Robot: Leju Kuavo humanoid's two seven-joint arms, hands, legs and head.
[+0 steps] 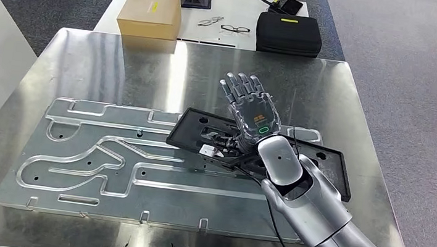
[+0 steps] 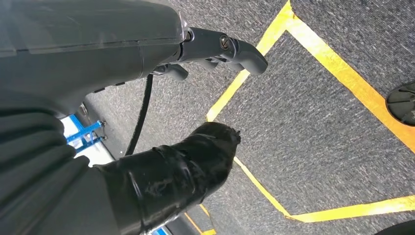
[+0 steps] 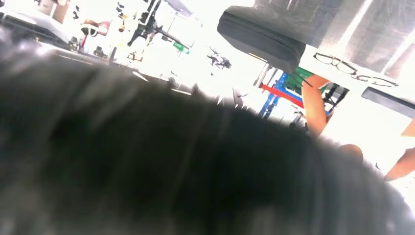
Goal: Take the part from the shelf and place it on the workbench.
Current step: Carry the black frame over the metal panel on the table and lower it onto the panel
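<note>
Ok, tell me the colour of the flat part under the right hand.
Black part, seen best in the head view.

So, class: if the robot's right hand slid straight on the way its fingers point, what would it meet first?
The right hand points away across the steel workbench. Bare metal lies ahead, so the way looks free up to the far edge; beyond it, probably the eyeglasses, though depth is unclear.
</note>
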